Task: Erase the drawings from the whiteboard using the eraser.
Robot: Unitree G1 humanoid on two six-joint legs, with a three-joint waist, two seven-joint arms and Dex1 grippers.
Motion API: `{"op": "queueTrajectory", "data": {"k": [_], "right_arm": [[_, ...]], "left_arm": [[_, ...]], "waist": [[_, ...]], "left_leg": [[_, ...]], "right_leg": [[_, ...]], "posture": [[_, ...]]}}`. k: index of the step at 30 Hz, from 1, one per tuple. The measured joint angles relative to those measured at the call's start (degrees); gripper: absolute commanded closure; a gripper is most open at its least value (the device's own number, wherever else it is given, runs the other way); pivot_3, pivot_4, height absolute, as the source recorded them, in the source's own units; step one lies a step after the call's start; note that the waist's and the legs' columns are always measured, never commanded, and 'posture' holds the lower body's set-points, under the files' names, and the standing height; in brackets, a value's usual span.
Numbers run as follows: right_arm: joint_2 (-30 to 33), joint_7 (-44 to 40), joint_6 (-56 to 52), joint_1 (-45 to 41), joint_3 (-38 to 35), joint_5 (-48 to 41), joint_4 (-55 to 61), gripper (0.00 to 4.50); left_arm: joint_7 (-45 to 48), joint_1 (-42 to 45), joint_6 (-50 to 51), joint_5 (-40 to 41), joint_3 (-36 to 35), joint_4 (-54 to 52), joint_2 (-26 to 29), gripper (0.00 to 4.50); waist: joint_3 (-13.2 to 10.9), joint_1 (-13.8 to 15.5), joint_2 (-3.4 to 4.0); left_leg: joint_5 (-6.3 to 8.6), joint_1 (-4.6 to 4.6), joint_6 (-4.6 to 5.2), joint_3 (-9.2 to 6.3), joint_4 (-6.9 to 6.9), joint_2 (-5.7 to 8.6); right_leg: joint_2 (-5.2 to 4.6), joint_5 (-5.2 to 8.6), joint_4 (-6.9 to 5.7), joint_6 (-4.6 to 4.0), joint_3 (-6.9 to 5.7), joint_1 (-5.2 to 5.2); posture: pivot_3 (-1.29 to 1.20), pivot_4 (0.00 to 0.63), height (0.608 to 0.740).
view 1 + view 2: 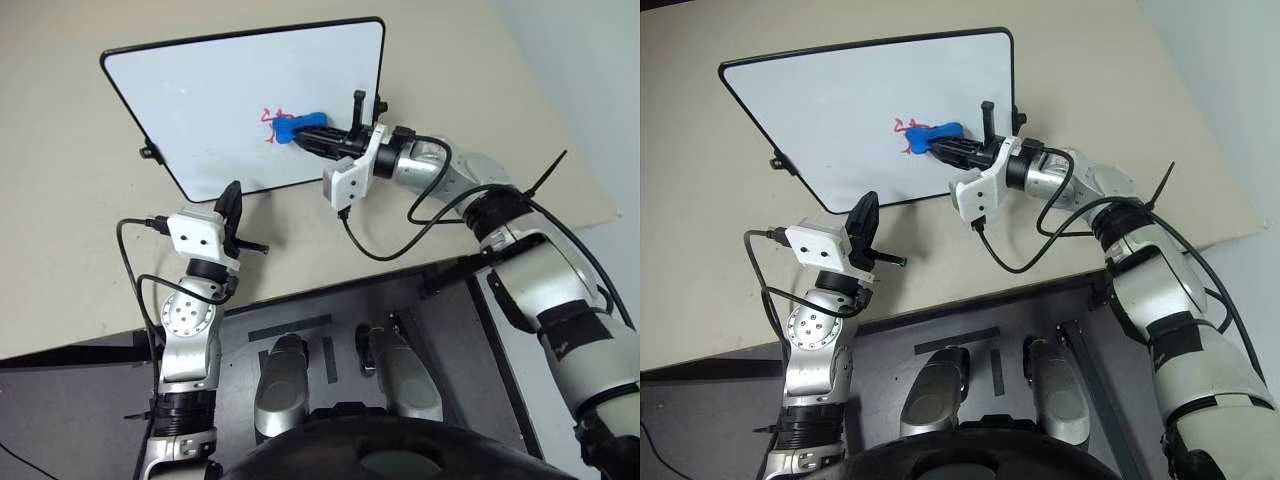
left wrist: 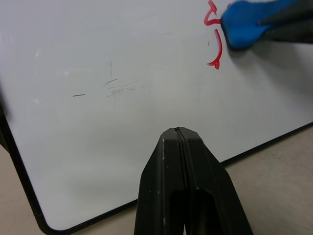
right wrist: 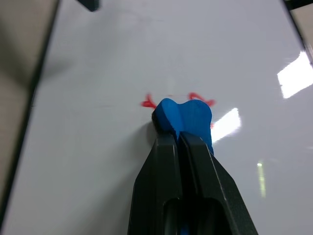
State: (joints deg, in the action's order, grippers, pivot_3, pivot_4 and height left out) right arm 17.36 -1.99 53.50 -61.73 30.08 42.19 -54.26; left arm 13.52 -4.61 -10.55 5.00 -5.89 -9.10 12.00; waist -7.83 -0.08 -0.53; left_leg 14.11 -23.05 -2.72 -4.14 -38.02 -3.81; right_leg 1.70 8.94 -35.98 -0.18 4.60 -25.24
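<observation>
The whiteboard stands tilted on the beige table, white with a thin black rim. The drawings, a small red scribble, sit right of the board's middle. My right gripper reaches in from the right, shut on the blue eraser, whose rounded end rests over the right side of the red scribble. In the right wrist view the eraser sticks out past the black fingers. My left gripper hangs at the board's near edge, shut and holding nothing; its closed fingers point over the board.
Beige table spreads around the board, its near edge running just behind my left arm. Small black clips stick out from the board's sides. Faint grey marks show on the board left of the scribble.
</observation>
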Motion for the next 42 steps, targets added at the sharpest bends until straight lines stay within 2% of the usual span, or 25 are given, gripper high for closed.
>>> {"op": "queueTrajectory", "data": {"k": [6, 16, 24, 31, 36, 42], "right_arm": [[0.53, 6.61, 0.12, -2.53, -0.03, 0.80, 0.02, 4.45], [-3.86, 2.71, 1.57, -1.42, 2.25, 0.26, -5.21, 4.45], [-5.05, 1.32, 1.61, -0.90, 2.87, 0.23, -8.14, 4.45], [-4.82, 5.89, 1.56, -1.04, 2.86, 1.98, -7.22, 4.45], [-3.92, 11.34, 0.97, -4.69, 2.26, 2.58, -3.43, 4.45], [-5.03, 10.64, 0.99, -3.92, 2.80, 2.54, -3.74, 4.45]], "left_arm": [[-0.01, 0.86, -0.05, -0.14, 0.20, 0.00, -0.02, 4.50], [0.07, 1.41, -0.18, -0.17, 0.46, 0.03, -0.07, 4.50], [0.02, 1.45, -0.20, -0.26, 0.47, 0.03, -0.10, 4.50], [0.03, 1.67, -0.20, -0.26, 0.47, 0.03, -0.10, 4.50], [0.08, 2.05, -0.21, -0.26, 0.59, 0.05, -0.13, 4.50], [0.07, 2.08, -0.21, -0.29, 0.61, 0.06, -0.17, 4.50]], "waist": [[0.00, 0.00, 0.00], [0.00, -0.12, -0.01], [0.00, -0.20, -0.01], [0.00, -0.22, 0.00], [0.00, -0.23, 0.00], [0.01, -0.22, -0.01]], "left_leg": [[0.00, 0.03, 0.00, -0.02, -0.01, 0.00], [0.16, 0.00, 0.04, -0.01, 0.02, 0.00], [0.17, 0.02, 0.03, -0.02, 0.00, 0.00], [0.17, -0.11, 0.02, -0.02, 0.00, 0.00], [0.24, -0.17, 0.01, -0.01, 0.06, -0.01], [0.44, -0.19, 0.04, 0.01, 0.03, -0.01]], "right_leg": [[0.00, -0.08, 0.05, 0.00, 0.00, -0.05], [0.00, -0.04, 0.09, 0.03, 0.02, -0.17], [0.00, -0.08, 0.08, -0.04, 0.02, -0.17], [0.00, -0.09, 0.08, -0.05, 0.02, -0.30], [0.00, -0.13, 0.10, -0.07, 0.01, -0.48], [0.00, -0.10, 0.16, -0.04, 0.01, -0.51]], "posture": [[0.00, 0.150, 0.740], [0.00, 0.150, 0.740], [0.00, 0.150, 0.740], [0.00, 0.150, 0.740], [0.00, 0.150, 0.740], [0.00, 0.150, 0.740]]}}
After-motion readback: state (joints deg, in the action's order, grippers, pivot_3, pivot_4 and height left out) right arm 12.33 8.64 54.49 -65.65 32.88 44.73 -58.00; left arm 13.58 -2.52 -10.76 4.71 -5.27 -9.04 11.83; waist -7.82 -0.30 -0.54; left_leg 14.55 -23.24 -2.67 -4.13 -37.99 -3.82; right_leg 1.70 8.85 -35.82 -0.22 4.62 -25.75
